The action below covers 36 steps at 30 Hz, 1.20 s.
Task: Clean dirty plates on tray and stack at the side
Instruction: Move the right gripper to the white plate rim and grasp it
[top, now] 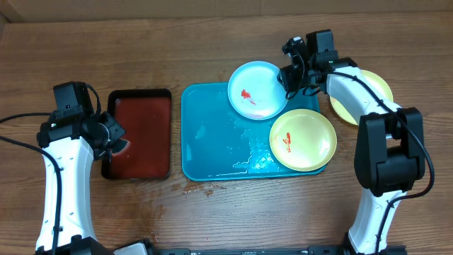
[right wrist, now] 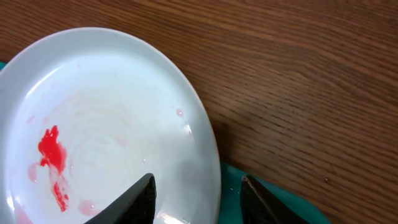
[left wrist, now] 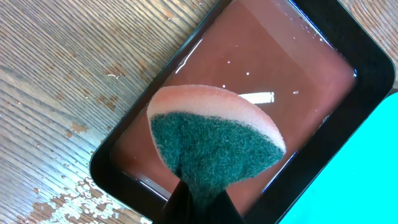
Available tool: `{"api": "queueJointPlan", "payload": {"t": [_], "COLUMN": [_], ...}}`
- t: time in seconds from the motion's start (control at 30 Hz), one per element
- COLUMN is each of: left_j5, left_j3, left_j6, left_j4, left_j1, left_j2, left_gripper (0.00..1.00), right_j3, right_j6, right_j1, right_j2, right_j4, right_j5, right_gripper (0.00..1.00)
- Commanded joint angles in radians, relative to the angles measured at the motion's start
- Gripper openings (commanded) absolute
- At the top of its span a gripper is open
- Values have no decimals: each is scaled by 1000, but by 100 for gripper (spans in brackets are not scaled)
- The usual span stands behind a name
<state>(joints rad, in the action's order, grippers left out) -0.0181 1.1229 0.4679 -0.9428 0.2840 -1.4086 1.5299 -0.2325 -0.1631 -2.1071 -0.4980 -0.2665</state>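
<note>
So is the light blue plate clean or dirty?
Dirty. The light blue plate has a red smear on it, seen overhead and in the right wrist view.

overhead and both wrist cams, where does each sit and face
overhead: above the table, facing straight down on the bright blue rectangular plastic tray; both arms show.
left wrist: on the left arm, facing down at the black-rimmed dark red tray; left gripper holds a green-faced pink sponge.
right wrist: on the right arm, facing down at the sauce-smeared light blue round plate; right gripper straddles its rim.
shared: overhead also shows that plate and dark red tray.
</note>
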Motion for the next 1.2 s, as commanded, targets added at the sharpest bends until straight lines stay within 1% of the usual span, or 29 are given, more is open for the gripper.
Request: {"api": "queueJointPlan", "payload": {"t": [0.0, 0.3, 0.37, 0.43, 0.5, 0.53, 0.6, 0.67, 0.7, 0.73, 0.9, 1.17], "left_j5": [12, 13, 13, 13, 13, 13, 13, 13, 13, 13, 13, 13], "left_j3": [9, 9, 9, 9, 9, 9, 9, 9, 9, 9, 9, 9], "left_j6": [-8, -8, -8, -8, -8, -8, -8, -8, -8, -8, -8, -8], "left_j4": [6, 9, 9, 9, 9, 9, 9, 9, 9, 9, 9, 9], "left_j1": [5, 5, 5, 5, 5, 5, 5, 5, 5, 5, 5, 5], "left_j2": [-5, -5, -5, -5, -5, -5, -5, -5, -5, -5, -5, -5], "left_gripper": [4, 4, 4, 4, 4, 4, 4, 4, 4, 4, 4, 4], "right_j3": [8, 8, 8, 8, 8, 8, 8, 8, 8, 8, 8, 8], "right_j6": [-11, -11, -11, -9, -6, -6, -6, -7, -8, -8, -12, -47], "right_j1": [-2, -2, -2, -2, -3, -5, -13, -23, -29, -35, -55, -55], "right_j2": [-28, -47, -47, -47, -47, -47, -47, -47, -47, -47, -48, -50], "right_j4": [15, 22, 23, 22, 22, 22, 22, 22, 23, 26, 47, 64], "right_j5": [-16, -23, -24, -24, -24, -24, -24, -23, -21, -6, 94, 109], "right_gripper": [46, 44, 39, 31, 29, 26, 24, 25, 34, 38, 39, 42]}}
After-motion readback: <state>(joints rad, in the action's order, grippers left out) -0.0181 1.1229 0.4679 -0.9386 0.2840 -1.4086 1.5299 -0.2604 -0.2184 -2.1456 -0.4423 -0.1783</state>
